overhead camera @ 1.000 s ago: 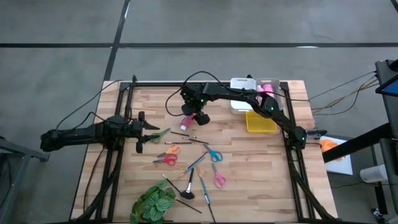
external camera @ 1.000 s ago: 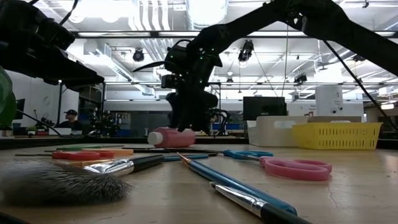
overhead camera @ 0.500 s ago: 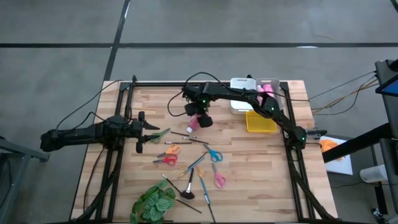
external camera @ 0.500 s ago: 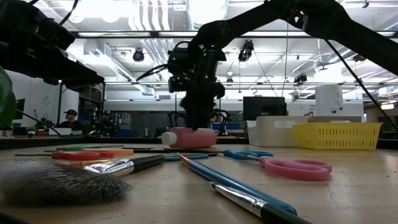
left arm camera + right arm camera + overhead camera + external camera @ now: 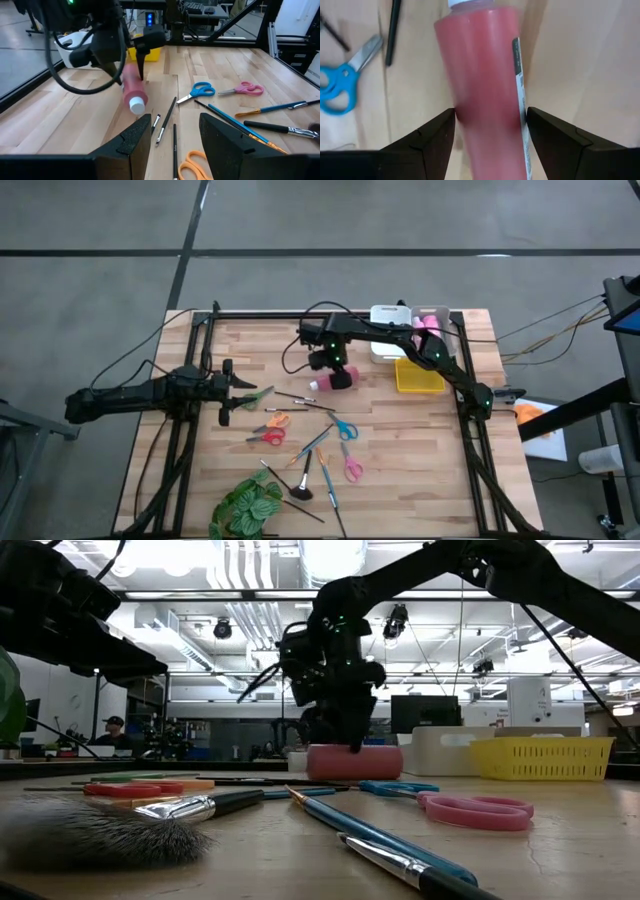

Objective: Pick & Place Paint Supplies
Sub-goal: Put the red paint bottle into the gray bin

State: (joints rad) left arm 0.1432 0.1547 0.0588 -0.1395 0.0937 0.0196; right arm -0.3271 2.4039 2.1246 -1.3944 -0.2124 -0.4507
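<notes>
- High view: the right gripper (image 5: 335, 372) sits at centre frame over a pink tube (image 5: 332, 380) lying on the wooden table (image 5: 420, 450). The white cap shows at the tube's left end; the fingers themselves are hidden under the wrist.
- Right wrist view: this fills that gap. The two dark fingers (image 5: 432, 137) stand wide, one on each side of the pink tube (image 5: 485, 85), pressing its sides and holding it.
- Low view: the tube (image 5: 354, 761) rests flat on the tabletop beneath the right gripper (image 5: 345, 735), which the overhead cannot confirm.
- Left gripper (image 5: 240, 388), at left of centre in the high view, has its jaws apart and empty; the left wrist view shows orange scissors (image 5: 192, 162) just ahead of it.
- Scissors and brushes lie scattered below centre in the high view; a yellow basket (image 5: 419, 376) and white bin (image 5: 385, 330) sit upper right, with more pink tubes (image 5: 428, 326) beside the bin.
</notes>
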